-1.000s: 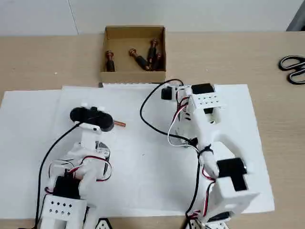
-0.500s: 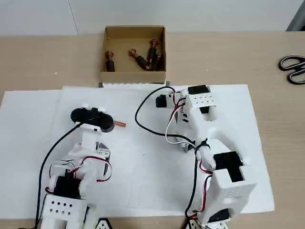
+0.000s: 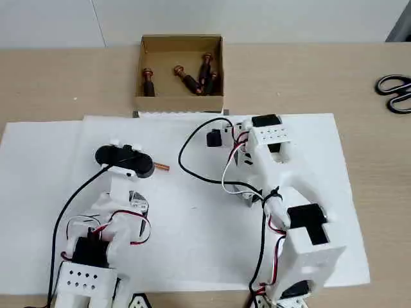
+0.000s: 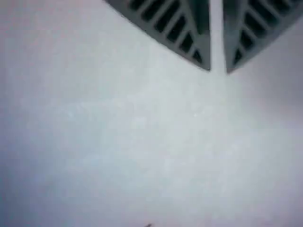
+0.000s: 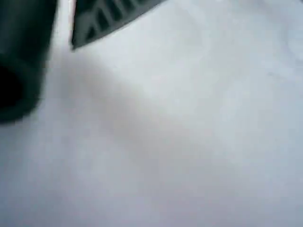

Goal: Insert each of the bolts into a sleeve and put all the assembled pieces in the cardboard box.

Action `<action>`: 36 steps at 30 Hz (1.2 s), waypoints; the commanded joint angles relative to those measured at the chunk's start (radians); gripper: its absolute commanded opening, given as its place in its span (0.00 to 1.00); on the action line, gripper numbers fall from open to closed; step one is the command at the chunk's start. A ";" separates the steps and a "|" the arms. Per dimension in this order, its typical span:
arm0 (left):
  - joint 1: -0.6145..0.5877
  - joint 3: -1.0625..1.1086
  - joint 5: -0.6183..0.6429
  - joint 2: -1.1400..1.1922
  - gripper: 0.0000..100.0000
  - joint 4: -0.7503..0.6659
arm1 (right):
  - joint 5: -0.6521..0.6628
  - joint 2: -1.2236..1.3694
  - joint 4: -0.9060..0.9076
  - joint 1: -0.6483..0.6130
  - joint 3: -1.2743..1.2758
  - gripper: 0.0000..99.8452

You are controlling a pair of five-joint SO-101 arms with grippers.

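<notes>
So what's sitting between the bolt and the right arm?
In the high view, a loop of black cable lies on the white sheet between the bolt and the right arm. The rest of that stretch is bare sheet.

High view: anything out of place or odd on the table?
Nothing spilled or damaged. One bolt with no sleeve shows over the white sheet, right beside one arm. Scissors, no part of the job, lie off the sheet on the table.
</notes>
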 commanded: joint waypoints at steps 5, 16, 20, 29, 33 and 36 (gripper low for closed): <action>-0.008 -0.007 -0.005 -0.002 0.01 -0.025 | 0.011 -0.056 0.018 0.007 -0.028 0.22; -0.008 -0.007 -0.005 -0.002 0.01 -0.026 | 0.011 -0.133 0.047 -0.048 -0.031 0.22; -0.008 -0.007 -0.005 -0.002 0.01 -0.026 | 0.011 -0.177 0.050 -0.059 -0.026 0.22; -0.008 -0.004 -0.005 -0.002 0.01 -0.028 | 0.011 -0.058 -0.002 -0.051 -0.026 0.22; -0.008 -0.004 -0.005 -0.002 0.01 -0.028 | 0.011 -0.004 -0.054 -0.056 -0.026 0.22; -0.008 -0.004 -0.005 -0.002 0.01 -0.028 | 0.011 0.028 -0.087 -0.053 -0.026 0.22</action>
